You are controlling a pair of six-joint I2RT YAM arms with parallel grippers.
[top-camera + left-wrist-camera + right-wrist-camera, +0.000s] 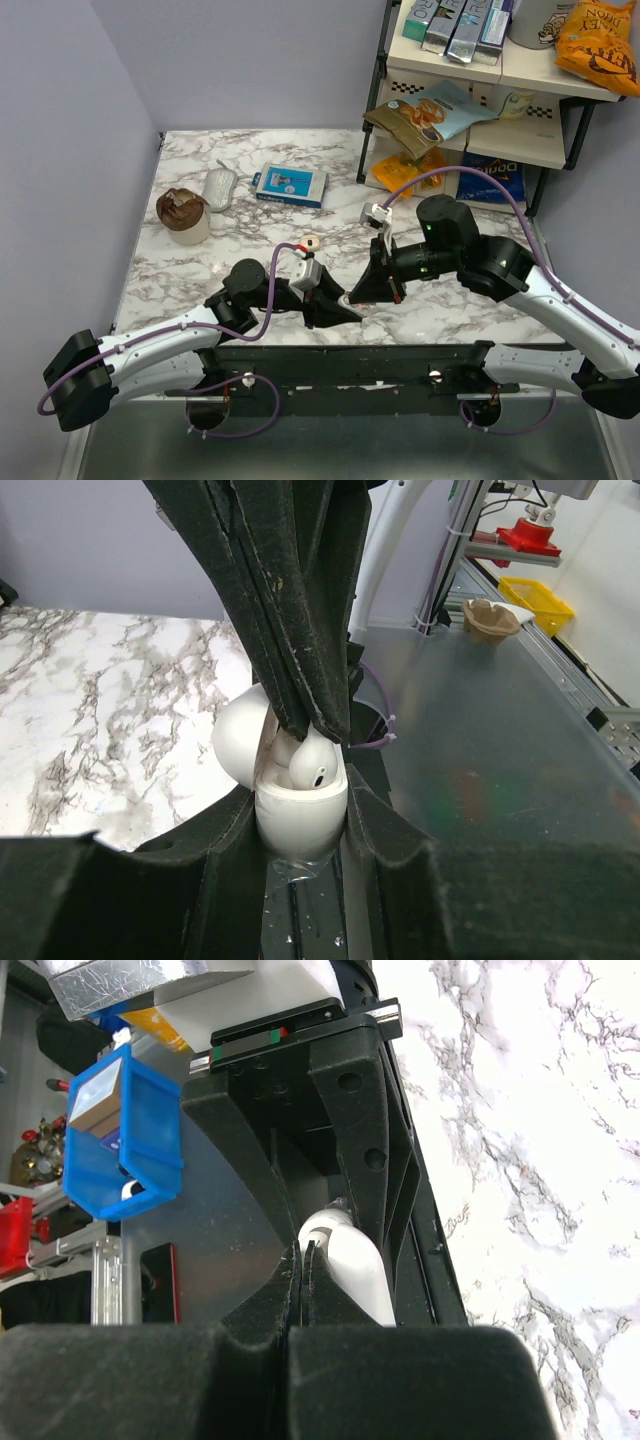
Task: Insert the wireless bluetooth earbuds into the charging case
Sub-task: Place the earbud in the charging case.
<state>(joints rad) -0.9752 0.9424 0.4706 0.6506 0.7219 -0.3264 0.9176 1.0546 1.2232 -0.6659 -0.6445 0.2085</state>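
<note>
White and glossy, a wireless earbud [312, 767] sits partly inside the mouth of the open charging case [300, 825], whose lid [238, 742] is tipped back to the left. The right end effector [360, 293], fingers pressed together, presses against the earbud from above. The left end effector [343, 314] is clamped on the case's body, holding it upright. Both meet over the near edge of the marble tabletop [250, 245], with a blue box [289, 185] lying well apart toward the far side.
</note>
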